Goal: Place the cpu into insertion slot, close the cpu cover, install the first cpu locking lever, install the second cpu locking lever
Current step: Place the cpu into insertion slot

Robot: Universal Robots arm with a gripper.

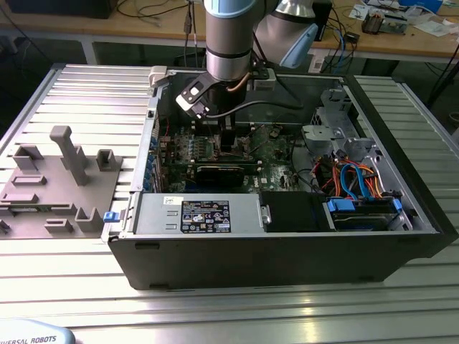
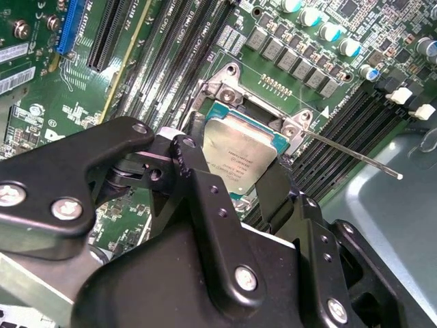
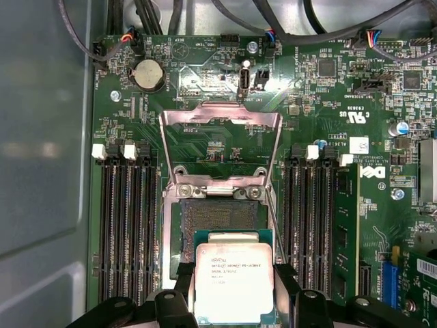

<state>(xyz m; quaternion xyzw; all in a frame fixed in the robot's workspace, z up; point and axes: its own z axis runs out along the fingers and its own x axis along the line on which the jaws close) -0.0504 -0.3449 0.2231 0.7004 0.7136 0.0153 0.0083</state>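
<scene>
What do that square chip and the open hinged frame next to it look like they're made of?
The chip: a dull silvery-grey metal lid, brushed-looking with soft reflections, on a thin green board edge. The frame: bare stamped sheet metal, probably steel, judging by its bright sheen and folded edges.

Bright, even light — glare streaks the table (image 1: 86,287); computer case (image 1: 287,258) interior dimmer

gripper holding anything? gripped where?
Yes. The gripper holds the cpu by two opposite side edges, one finger on each, close to the uncovered insertion slot.
</scene>
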